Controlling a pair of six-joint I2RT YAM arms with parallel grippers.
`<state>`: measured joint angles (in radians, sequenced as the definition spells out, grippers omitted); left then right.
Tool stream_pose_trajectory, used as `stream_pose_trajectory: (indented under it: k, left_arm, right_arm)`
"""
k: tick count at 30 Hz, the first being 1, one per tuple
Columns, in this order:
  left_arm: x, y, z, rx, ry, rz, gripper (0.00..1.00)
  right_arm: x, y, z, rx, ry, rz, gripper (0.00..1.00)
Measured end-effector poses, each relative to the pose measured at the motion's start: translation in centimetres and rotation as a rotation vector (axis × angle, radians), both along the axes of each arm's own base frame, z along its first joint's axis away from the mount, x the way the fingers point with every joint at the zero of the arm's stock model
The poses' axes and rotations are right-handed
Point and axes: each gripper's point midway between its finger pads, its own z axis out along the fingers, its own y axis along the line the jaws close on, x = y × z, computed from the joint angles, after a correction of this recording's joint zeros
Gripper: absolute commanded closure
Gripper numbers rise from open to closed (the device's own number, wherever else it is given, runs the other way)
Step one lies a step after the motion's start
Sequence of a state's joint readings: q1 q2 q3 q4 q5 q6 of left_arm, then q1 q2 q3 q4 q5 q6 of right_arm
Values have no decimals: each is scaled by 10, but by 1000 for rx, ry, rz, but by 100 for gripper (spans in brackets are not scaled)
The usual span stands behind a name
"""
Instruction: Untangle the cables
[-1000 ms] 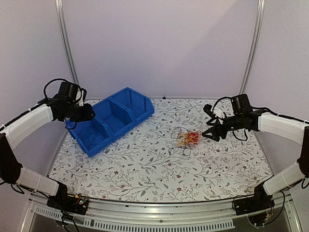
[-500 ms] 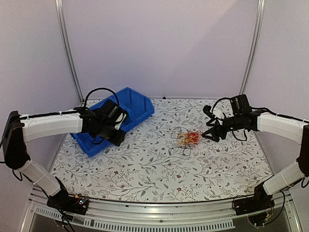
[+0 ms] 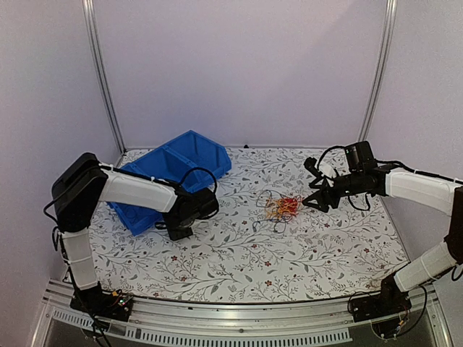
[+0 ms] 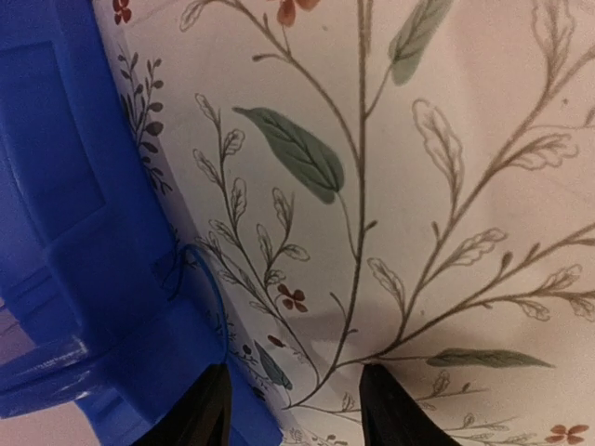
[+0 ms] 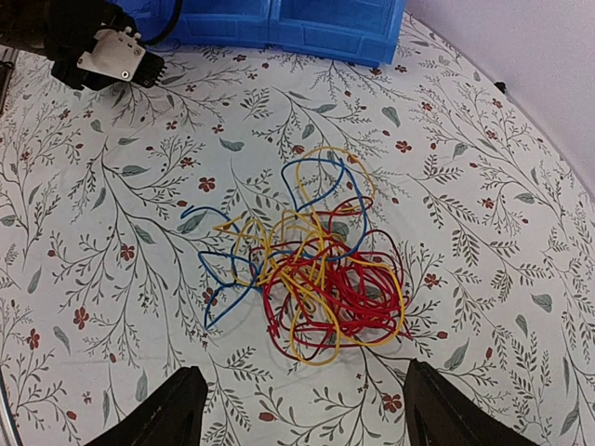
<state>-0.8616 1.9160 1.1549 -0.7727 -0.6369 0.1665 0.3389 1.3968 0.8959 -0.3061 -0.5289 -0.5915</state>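
The left claw (image 3: 178,231) sits low over the counter (image 3: 239,253) beside the blue bin (image 3: 173,168). Its fingers (image 4: 209,413) stand moderately apart with nothing between them (only their tips show, cut off at the wrist view's bottom edge). A thin strand (image 4: 206,279) loops by the bin wall, too faint to identify. Farther in, the cables (image 3: 282,207) lie mid-counter in one red, yellow and blue knot, with dark wires that are hard to follow. The right claw (image 3: 316,201) hovers just beside them, spread wide and empty.
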Motion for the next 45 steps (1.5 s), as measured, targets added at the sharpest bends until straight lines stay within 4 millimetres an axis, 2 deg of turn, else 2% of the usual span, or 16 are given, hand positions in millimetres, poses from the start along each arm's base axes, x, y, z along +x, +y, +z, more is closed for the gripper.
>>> stream_pose_trajectory:
  k: [4, 10, 14, 17, 20, 25, 30, 34, 41, 45]
  left_arm:
    - [8, 10, -1, 103, -41, -22, 59]
    - [23, 17, -7, 218, -110, -52, 91]
    - [26, 18, -10, 248, -131, -54, 99]
    - [28, 16, -3, 230, -151, -49, 100]
    - [29, 8, 16, 159, -179, -41, 100]
    - [27, -8, 72, -71, -250, -19, 100]
    - [26, -9, 110, -244, -288, 22, 100]
    - [34, 13, 126, -325, -311, 119, 100]
    - [50, 83, 154, -403, -412, 353, 100]
    - [51, 111, 159, -455, -448, 444, 100]
  right_arm:
    - [0, 0, -1, -1, 3, 0, 23]
    - [-1, 0, -11, -12, 33, 1, 23]
    - [-1, 0, -13, -15, 42, 1, 23]
    - [-2, 0, -13, -16, 44, 1, 24]
    - [-2, 0, -13, -15, 44, 1, 24]
    - [-2, 0, -14, -16, 47, 2, 24]
    - [-2, 0, -17, -19, 55, 2, 24]
    - [-2, 0, -19, -20, 61, 2, 24]
    - [-3, 0, -20, -22, 68, 3, 24]
    - [-3, 0, -21, -23, 71, 3, 24]
